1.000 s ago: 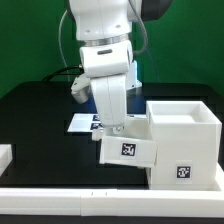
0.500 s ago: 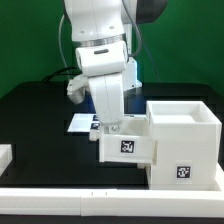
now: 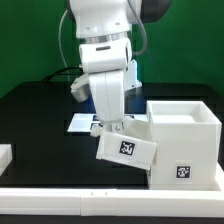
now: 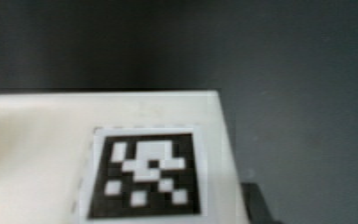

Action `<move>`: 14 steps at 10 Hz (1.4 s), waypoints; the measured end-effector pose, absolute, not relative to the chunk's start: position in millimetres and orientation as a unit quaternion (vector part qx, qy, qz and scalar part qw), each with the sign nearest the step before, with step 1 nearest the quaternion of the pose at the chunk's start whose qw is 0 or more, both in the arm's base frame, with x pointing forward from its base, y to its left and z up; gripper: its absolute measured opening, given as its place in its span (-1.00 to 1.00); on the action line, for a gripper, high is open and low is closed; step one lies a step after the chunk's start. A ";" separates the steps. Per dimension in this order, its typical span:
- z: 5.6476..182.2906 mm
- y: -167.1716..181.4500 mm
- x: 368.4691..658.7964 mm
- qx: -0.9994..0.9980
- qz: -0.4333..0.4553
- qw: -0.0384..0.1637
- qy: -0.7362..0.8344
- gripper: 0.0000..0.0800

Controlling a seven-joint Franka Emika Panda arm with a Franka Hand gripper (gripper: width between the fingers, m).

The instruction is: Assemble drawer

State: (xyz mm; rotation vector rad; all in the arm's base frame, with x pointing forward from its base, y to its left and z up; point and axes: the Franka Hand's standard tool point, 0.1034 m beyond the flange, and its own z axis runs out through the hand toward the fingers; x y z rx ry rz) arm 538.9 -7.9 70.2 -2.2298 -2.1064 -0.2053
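While the gripper clamps a tilted tray beside the casing, insertion is under way; levelling and aligning come next.

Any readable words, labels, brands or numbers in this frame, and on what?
No readable text anywhere.
Tray: a black-and-white square tag, pattern only, no letters or digits.
Casing: the same kind of tag on its front.
Marker board: tags too small to make out.
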 end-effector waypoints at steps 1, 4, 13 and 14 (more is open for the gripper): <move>69.7 -9.2 538.5 -0.727 -0.067 0.035 -0.682 -0.90; 66.8 -10.9 535.4 -0.730 -0.066 0.038 -0.680 -0.90; 77.2 -16.6 530.0 -0.723 -0.025 0.066 -0.688 -0.90; 75.4 -19.1 531.7 -0.716 -0.034 0.061 -0.694 -0.90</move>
